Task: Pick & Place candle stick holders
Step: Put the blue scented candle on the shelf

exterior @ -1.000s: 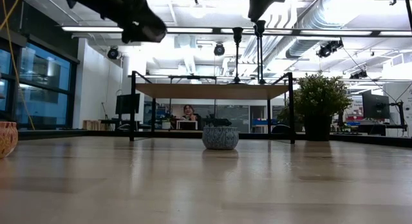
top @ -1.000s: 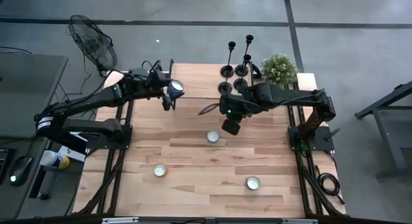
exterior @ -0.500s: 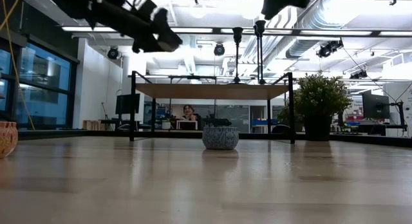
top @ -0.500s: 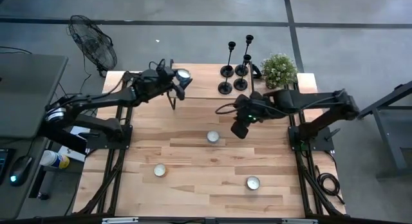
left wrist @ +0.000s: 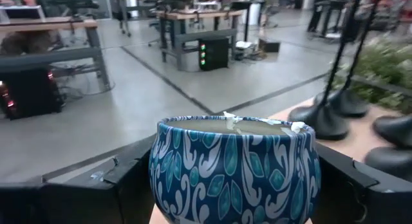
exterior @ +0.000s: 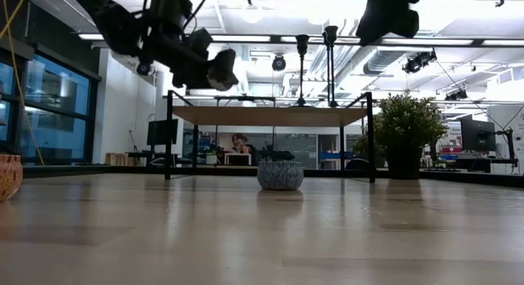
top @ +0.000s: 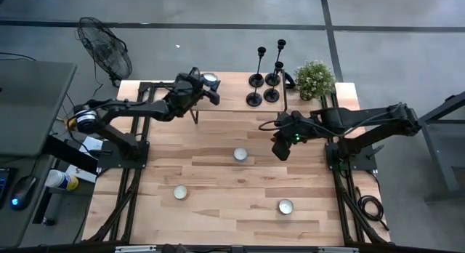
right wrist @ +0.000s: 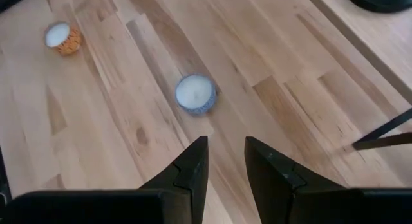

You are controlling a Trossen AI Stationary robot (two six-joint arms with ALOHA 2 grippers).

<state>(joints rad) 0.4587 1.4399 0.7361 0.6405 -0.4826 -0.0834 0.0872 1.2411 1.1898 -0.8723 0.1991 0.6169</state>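
Item: candle stick holders [top: 265, 78]. Four black pieces, clustered at the upper centre of the high view on a raised shelf [top: 232, 93] at the far edge of the worktop [top: 218, 173], just beside a potted plant [top: 314, 77]. All stand upright on their disc bases, long axis vertical, cups to the ceiling; heights differ. No claw touches any of them.

Item: left claw [top: 209, 86]. Upper centre-left of the high view, over the shelf. It grips a blue-and-white patterned candle cup [left wrist: 235, 169], which fills the lower middle of its wrist view between the fingers. The holders' bases show just beyond at that frame's right.

Item: right claw [top: 280, 147]. Right of centre in the high view, above bare worktop, well apart from the holders. Fingers set narrow with a small gap, holding nothing. A candle [right wrist: 196, 93] lies on the boards below it.

Step, as you may judge it: the candle cup is already picked; this is the carrying stage. Your next move calls for lowering the left claw's cup onto the shelf and letting go, so the holders stay standing.
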